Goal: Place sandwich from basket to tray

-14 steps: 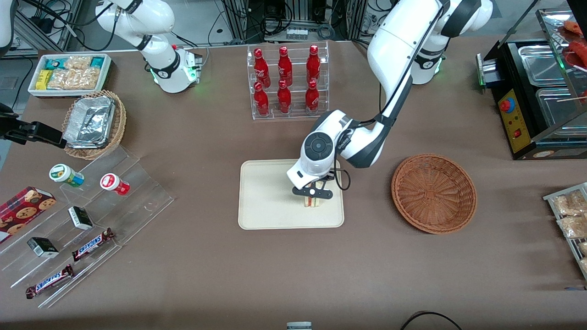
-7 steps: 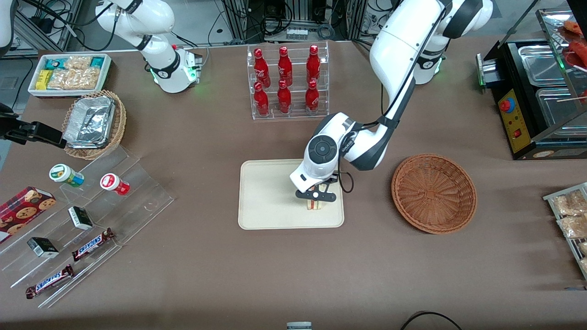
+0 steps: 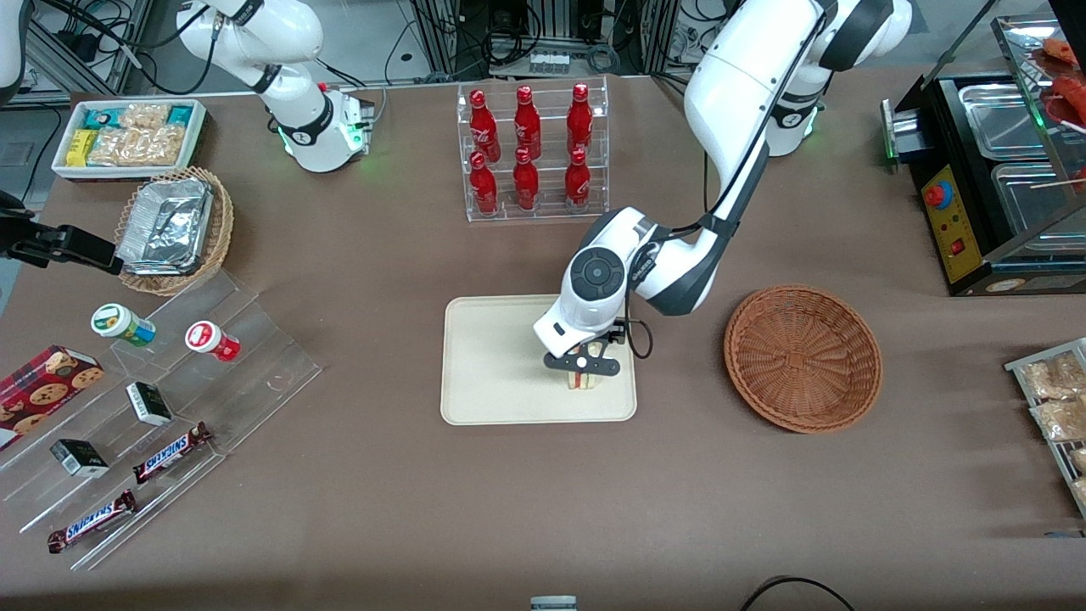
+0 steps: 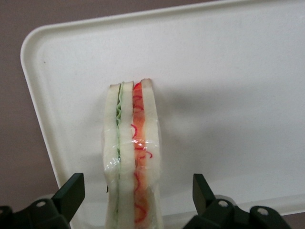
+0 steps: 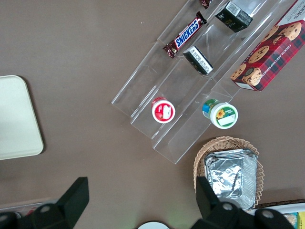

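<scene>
— Front view, what did it show of the job's progress?

— The sandwich (image 3: 580, 379) stood on its edge on the cream tray (image 3: 492, 373), about midway between the near and far rims and toward the working arm's end. The reddish-brown basket (image 3: 803, 356) sat well apart on the brown table (image 3: 543, 509) with nothing in it. The carry looked done; judging by that, only the arm's pull-away was left.

— And the gripper in that view?

— The left arm's gripper (image 3: 582, 365) hung directly above the sandwich, its black fingers pointing down on either side of it. A rack of red bottles (image 3: 530, 153) stood farther from the camera than the tray.

— Left wrist view, what did it add?

— It looked straight down on the sandwich (image 4: 132, 152), green and red filling between pale bread, resting on the tray (image 4: 228, 86). The gripper (image 4: 138, 191) was spread wide: one fingertip (image 4: 71, 190) and its partner each showed clear tray between themselves and the bread. It gripped nothing; the sandwich sat between the fingers, untouched.

— Right wrist view?

— Only a corner of the tray (image 5: 16, 119) showed; neither the sandwich nor the working gripper appeared.
</scene>
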Available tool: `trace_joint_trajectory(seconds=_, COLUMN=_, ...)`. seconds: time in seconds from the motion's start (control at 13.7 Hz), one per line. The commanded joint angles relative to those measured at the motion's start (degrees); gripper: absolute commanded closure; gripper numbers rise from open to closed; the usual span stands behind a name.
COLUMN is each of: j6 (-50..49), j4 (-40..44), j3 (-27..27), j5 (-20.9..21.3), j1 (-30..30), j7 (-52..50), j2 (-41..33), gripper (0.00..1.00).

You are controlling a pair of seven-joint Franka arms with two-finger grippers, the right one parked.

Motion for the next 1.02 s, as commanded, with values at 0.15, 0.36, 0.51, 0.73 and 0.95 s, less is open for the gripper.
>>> trace_joint_trajectory(seconds=0.15, j6=-7.05, j4=0.36, j3=2.24, j5=0.18, j1=0.63, j7=-0.63, j2=-6.35, gripper=0.0)
trace_joint_trajectory(seconds=0.36, j6=-12.59, j4=0.27, j3=6.8, j5=0.09, j1=0.81, j7=-0.19, j2=-11.35, gripper=0.0)
trace_joint_trajectory(seconds=0.51, j6=-13.75, j4=0.27, j3=9.01, j5=-0.96, j1=3.08, j7=0.25, j2=-14.26, gripper=0.0)
trace_joint_trajectory(seconds=0.73, j6=-14.19, j4=0.27, j3=9.1, j5=-0.79, j1=7.04, j7=0.08, j2=-15.85, gripper=0.0)
trace_joint_trajectory(seconds=0.95, j6=-16.37, j4=0.35, j3=10.41, j5=0.09, j1=8.97, j7=1.82, j2=-17.78, gripper=0.0)
